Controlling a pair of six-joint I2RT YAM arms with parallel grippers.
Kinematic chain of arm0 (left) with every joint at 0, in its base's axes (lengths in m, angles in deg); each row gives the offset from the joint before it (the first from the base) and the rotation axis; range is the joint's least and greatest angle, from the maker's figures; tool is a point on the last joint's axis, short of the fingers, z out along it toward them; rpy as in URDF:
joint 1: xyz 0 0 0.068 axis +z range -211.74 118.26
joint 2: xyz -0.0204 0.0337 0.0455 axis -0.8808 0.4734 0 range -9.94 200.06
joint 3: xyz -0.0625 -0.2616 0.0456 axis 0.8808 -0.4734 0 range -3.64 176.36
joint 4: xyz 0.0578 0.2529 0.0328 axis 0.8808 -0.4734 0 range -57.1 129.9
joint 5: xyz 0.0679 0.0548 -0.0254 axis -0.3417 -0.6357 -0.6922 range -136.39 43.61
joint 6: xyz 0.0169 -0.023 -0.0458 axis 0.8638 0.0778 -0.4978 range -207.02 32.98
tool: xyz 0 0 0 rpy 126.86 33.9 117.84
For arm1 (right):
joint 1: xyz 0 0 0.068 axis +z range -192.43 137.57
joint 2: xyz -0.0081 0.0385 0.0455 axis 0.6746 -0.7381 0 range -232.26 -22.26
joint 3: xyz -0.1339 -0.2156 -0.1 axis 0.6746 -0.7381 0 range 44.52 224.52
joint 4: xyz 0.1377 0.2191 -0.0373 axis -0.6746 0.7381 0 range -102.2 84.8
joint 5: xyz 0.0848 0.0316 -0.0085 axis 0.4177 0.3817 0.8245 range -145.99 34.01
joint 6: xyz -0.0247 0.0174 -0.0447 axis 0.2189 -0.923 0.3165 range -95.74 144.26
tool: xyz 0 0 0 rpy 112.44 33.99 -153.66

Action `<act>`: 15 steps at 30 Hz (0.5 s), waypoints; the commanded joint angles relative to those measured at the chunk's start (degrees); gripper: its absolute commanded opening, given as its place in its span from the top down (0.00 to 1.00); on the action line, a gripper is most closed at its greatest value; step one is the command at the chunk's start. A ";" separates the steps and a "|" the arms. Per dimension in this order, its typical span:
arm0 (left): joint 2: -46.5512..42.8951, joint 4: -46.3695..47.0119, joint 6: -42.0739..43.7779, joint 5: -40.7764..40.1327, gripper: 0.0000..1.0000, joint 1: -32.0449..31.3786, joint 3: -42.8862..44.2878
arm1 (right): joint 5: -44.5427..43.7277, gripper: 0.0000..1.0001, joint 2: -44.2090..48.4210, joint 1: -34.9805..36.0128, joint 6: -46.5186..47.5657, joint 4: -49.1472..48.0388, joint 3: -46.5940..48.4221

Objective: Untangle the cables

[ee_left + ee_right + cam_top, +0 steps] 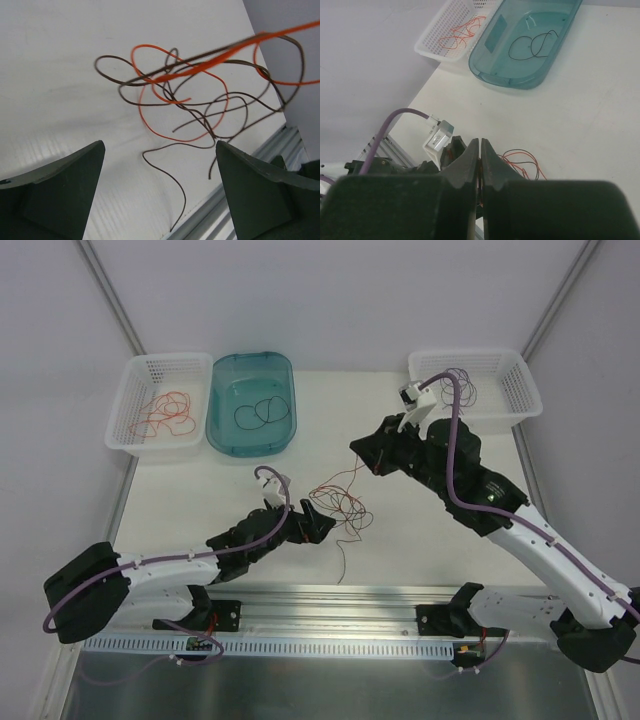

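A tangle of cables [338,502], orange and dark, lies near the middle of the surface [400,530], just right of the left fingers [65,185], which are spread wide and hold nothing. The right fingers [467,170] are pressed together above the surface, right of the tangle; I cannot tell if a strand is caught between them. Other orange cables [165,418] lie in the far left basket [120,425], a black cable [262,412] in the blue-green tub [215,430] beside it, and a dark cable [462,380] in the far right basket [520,390].
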 commanded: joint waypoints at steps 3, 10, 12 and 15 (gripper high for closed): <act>6.35 10.42 -7.10 -12.52 0.10 -0.68 1.55 | -0.48 0.94 0.75 1.42 -3.73 -6.34 -1.17; 15.40 17.89 -9.65 -13.85 0.16 -0.59 5.60 | -0.92 0.95 0.66 2.74 -4.26 -6.87 -1.87; 17.95 21.15 -9.92 -13.67 0.22 -0.59 5.95 | -1.01 0.94 0.66 3.01 -4.34 -6.87 -2.05; 20.59 21.07 -9.74 -13.32 0.40 -0.59 7.09 | -2.06 0.95 1.27 3.09 -3.30 -6.17 -2.23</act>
